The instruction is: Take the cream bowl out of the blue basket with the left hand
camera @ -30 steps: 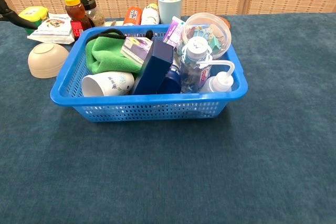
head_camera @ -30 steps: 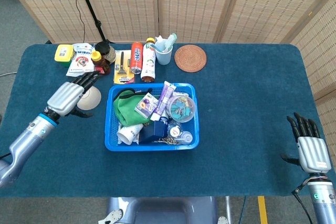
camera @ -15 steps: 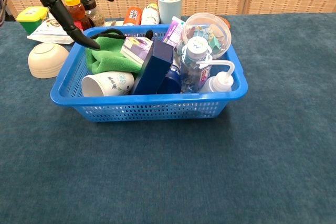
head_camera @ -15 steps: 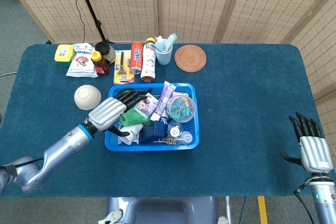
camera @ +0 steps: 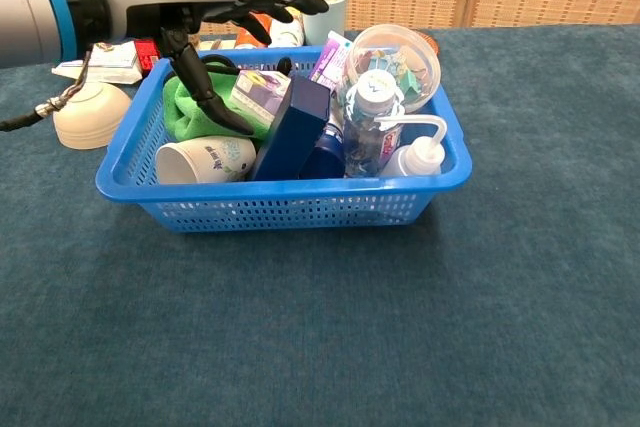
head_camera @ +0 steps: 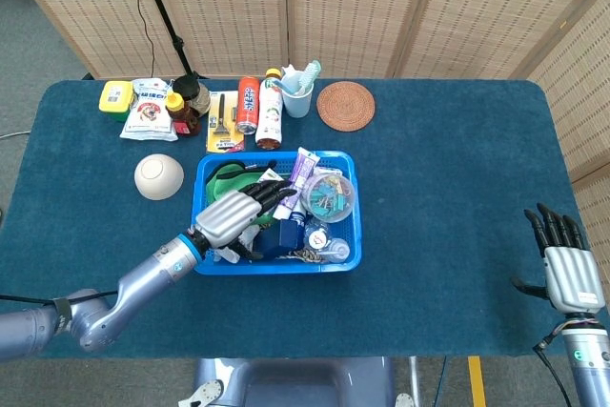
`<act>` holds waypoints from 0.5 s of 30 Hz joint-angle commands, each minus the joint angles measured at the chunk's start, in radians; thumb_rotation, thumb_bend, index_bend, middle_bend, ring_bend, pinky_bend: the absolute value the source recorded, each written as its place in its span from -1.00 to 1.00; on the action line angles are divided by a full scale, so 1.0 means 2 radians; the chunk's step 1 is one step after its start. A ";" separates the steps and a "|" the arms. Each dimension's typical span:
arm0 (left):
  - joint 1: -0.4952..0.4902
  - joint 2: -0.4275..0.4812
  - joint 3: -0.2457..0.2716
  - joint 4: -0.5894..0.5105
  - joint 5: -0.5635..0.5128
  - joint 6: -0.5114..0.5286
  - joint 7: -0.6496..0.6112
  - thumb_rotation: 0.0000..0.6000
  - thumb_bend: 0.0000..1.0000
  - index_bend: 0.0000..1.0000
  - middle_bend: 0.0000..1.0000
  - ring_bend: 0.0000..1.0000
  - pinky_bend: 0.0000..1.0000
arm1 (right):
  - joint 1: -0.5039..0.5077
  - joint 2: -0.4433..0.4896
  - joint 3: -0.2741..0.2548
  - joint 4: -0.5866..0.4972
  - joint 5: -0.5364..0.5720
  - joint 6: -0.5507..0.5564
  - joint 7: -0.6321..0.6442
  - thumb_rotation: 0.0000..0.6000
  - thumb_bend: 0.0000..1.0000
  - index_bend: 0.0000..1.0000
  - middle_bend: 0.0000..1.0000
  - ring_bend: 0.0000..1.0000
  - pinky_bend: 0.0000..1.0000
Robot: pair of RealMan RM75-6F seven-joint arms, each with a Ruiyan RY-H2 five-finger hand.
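Note:
The cream bowl (head_camera: 158, 176) lies upside down on the blue cloth to the left of the blue basket (head_camera: 345, 259); the chest view shows the bowl (camera: 88, 115) beside the basket's (camera: 290, 205) left wall. My left hand (head_camera: 235, 217) hovers over the basket's left half with its fingers spread and nothing in them; in the chest view this hand (camera: 205, 9) hangs above the green cloth (camera: 200, 107) and a white cup (camera: 205, 160). My right hand (head_camera: 564, 269) stays open near the table's right front edge.
The basket holds a dark blue box (camera: 295, 127), a clear bottle (camera: 372, 122), a squeeze bottle (camera: 418, 155) and a clear lidded tub (camera: 395, 62). Along the far edge stand bottles, packets, a cup of toothbrushes (head_camera: 298, 92) and a round woven coaster (head_camera: 345, 106).
My left hand has left the bowl on the table and swung right, ending over the basket's left half. The bowl and my right hand have stayed put.

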 commanded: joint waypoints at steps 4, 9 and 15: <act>-0.010 -0.049 -0.003 0.015 -0.039 0.018 0.055 1.00 -0.89 -0.87 -0.96 -0.90 -0.51 | 0.001 0.001 0.001 0.000 0.002 -0.003 0.004 1.00 -1.00 -1.00 -1.00 -1.00 -1.00; -0.011 -0.078 -0.004 0.025 -0.065 0.045 0.102 1.00 -0.89 -0.35 -0.52 -0.46 -0.19 | 0.001 0.002 0.001 0.001 0.005 -0.006 0.008 1.00 -1.00 -1.00 -1.00 -1.00 -1.00; -0.012 -0.096 -0.003 0.026 -0.077 0.060 0.133 1.00 -0.89 0.06 -0.17 -0.14 -0.01 | 0.002 0.003 0.001 0.001 0.006 -0.008 0.012 1.00 -1.00 -1.00 -1.00 -1.00 -1.00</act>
